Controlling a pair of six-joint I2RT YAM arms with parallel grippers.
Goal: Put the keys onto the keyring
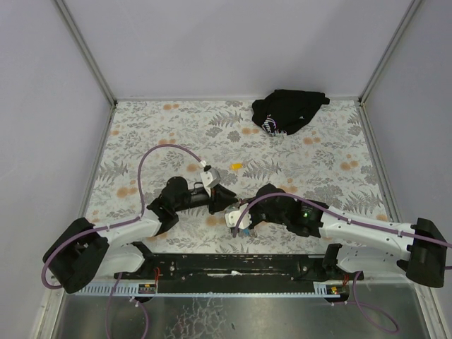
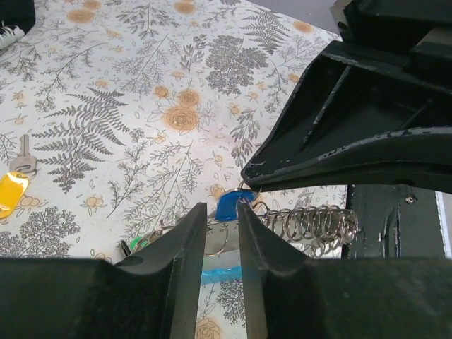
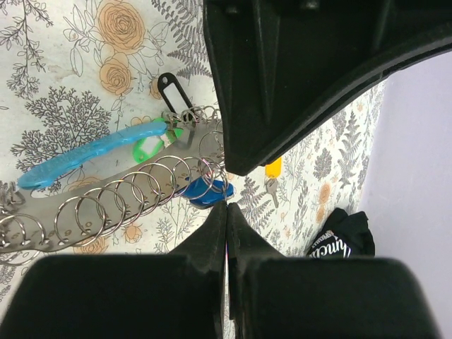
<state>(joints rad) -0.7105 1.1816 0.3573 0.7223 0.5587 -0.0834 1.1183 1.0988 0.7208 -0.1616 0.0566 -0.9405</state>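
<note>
Two tools tip to tip well above the surface (image 1: 318, 162): left tool (image 2: 222, 208) narrowly apart around silvery rings (image 2: 223, 239), grip not tellable; right tool (image 3: 227, 206) pressed together, keys (image 3: 210, 191) just off its tips, keyring (image 3: 185, 119) beyond, strap (image 3: 92, 152) trailing sideways.

The keys (image 3: 209, 191) hang beside the keyring (image 3: 182, 121) above the counter's (image 1: 176, 127) near middle, a lone key (image 1: 236, 166) behind, a cloth bundle (image 1: 288, 111) far-right.

White arm links (image 1: 131, 229) with black joints (image 1: 173, 198), purple cables (image 1: 169, 145), scuffed black fingers (image 2: 176, 268).
</note>
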